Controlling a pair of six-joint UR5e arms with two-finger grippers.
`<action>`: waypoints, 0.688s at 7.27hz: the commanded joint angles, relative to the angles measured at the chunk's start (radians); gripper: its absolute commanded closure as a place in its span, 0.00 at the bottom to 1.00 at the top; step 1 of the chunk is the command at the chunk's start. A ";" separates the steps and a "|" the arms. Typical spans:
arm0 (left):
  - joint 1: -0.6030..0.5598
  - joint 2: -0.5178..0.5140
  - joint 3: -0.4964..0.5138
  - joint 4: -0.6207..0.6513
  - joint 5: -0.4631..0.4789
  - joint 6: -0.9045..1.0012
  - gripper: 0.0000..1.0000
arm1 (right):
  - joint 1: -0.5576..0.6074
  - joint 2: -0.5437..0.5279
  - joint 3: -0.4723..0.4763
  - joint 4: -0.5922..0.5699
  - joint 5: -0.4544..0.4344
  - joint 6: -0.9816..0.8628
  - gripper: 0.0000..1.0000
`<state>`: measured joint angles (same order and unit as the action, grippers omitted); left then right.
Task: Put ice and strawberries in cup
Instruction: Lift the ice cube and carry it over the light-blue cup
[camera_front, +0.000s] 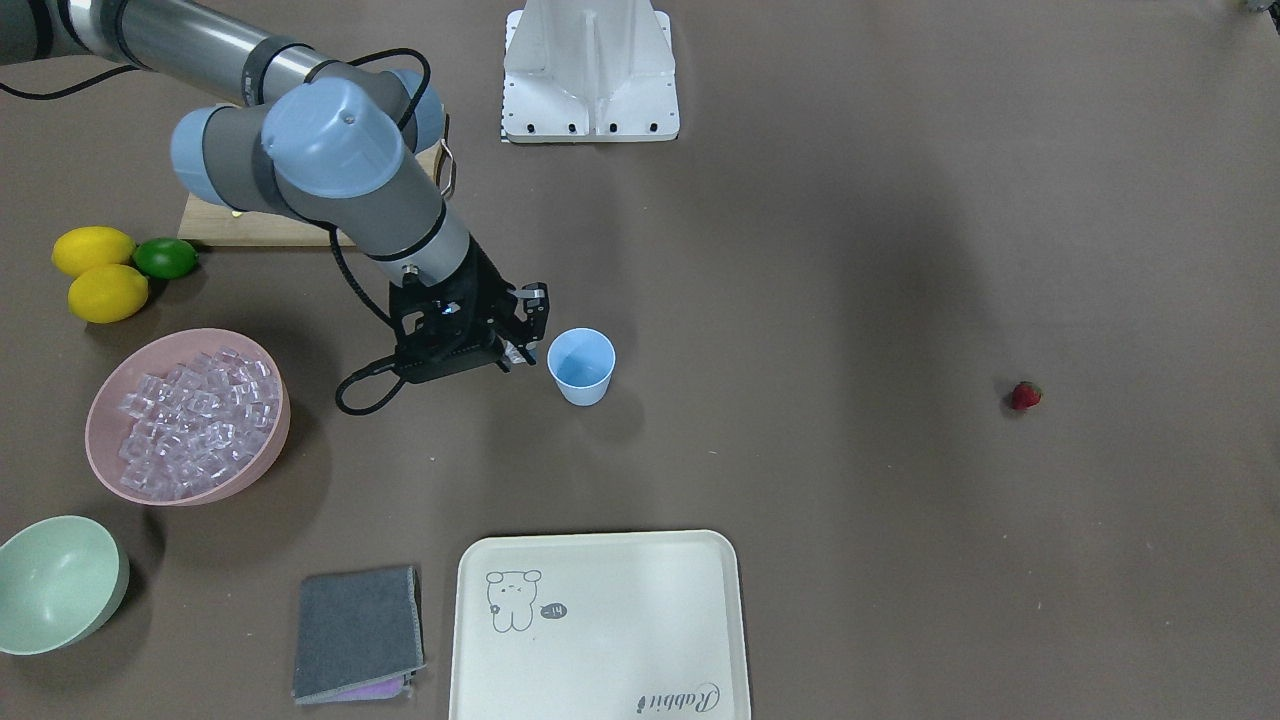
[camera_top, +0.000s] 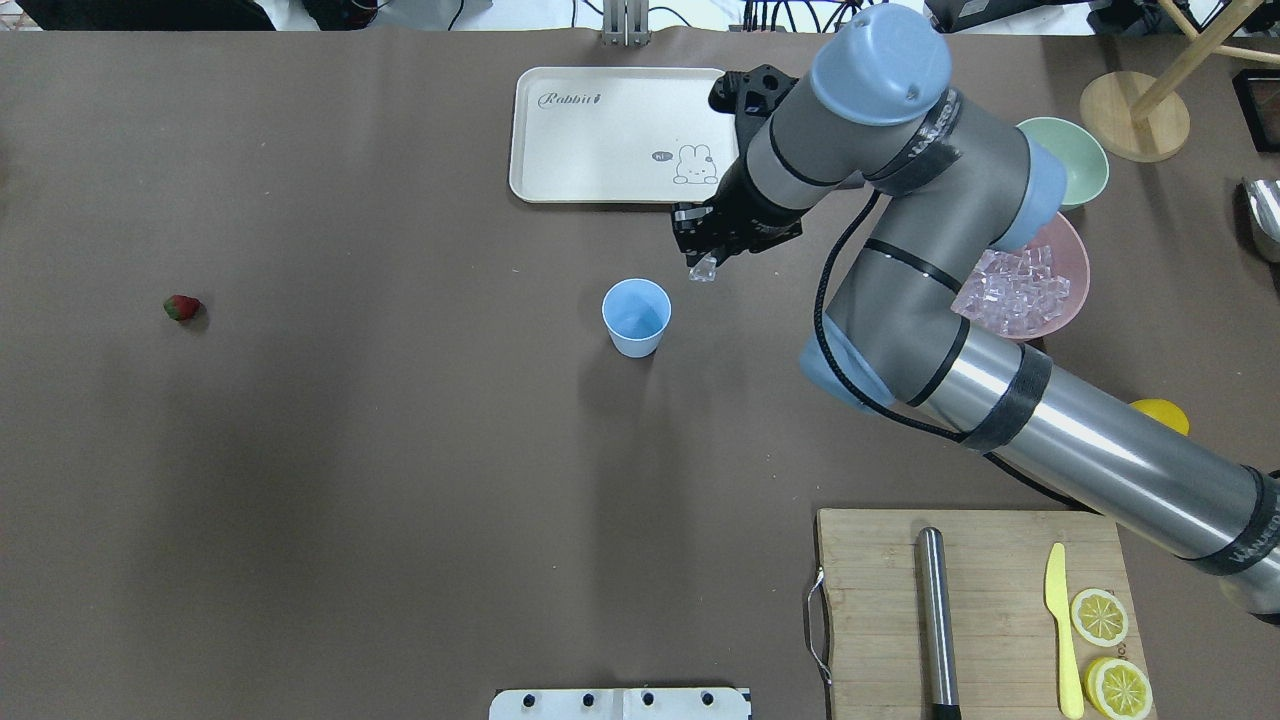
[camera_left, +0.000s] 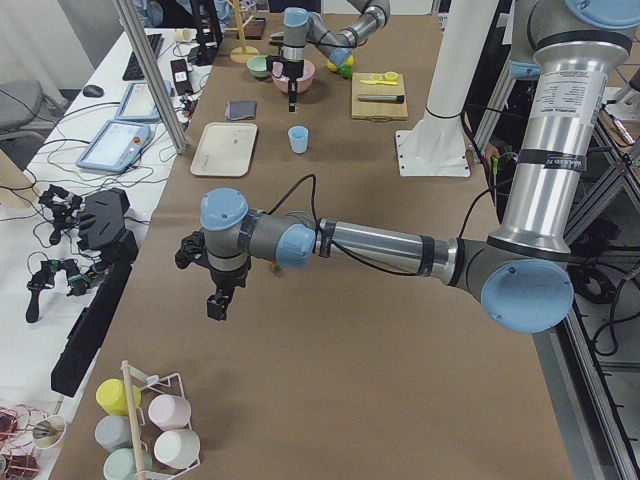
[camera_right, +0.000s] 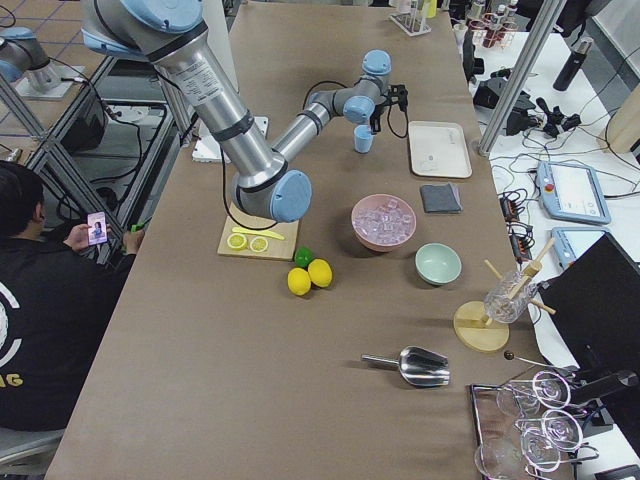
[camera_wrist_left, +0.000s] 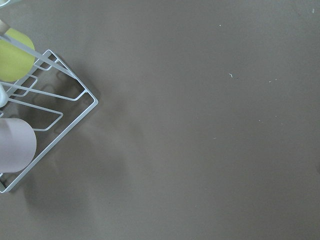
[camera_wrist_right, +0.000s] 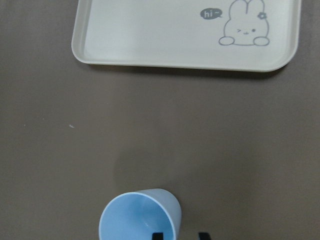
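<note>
one ice cube (camera_top: 703, 269) pinched in the right gripper (camera_top: 703, 257), narrow around it, fingers pointing down at the table (camera_top: 400, 450). hangs clear of the table, just beside the rim of the cup (camera_top: 636, 317), on the cup's side toward the pink bowl (camera_top: 1072, 255). cup upright, mouth up, a little nearer the robot than the fingertips; in the wrist view, rim right at one fingertip (camera_wrist_right: 157, 235). rest of the ice (camera_top: 1015, 290) heaped in the pink bowl, behind the hand and partly hidden by the forearm. strawberry (camera_top: 181, 307) well apart from the hand, far past the cup on the robot's left half of the table, lying alone. cream tray (camera_top: 600, 150) just beyond the hand, on the side away from the robot.

right arm (camera_top: 1080, 450): long silver tube in from the robot's right, sharp bend at the elbow near the pink bowl, forearm out over the bowl's edge, wrist folded back toward the cup.

left gripper (camera_left: 217, 305) far from all this, toward the table's other end, pointing down over bare table near a wire rack (camera_wrist_left: 72, 75); cannot tell whether wide or narrow. left arm (camera_left: 370, 243) stretched long and low over the table.
</note>
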<state>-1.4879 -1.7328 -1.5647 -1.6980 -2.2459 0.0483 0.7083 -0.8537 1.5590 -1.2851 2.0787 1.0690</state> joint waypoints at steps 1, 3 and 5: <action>0.000 -0.010 0.002 0.004 0.000 -0.001 0.02 | -0.059 0.022 -0.008 0.004 -0.067 0.028 1.00; 0.000 -0.007 0.003 0.004 0.000 0.001 0.02 | -0.063 0.025 -0.011 0.007 -0.077 0.023 1.00; 0.000 -0.007 0.003 0.006 0.000 0.001 0.02 | -0.069 0.030 -0.026 0.010 -0.100 0.022 1.00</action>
<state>-1.4879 -1.7396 -1.5619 -1.6932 -2.2458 0.0490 0.6451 -0.8270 1.5414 -1.2766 1.9971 1.0916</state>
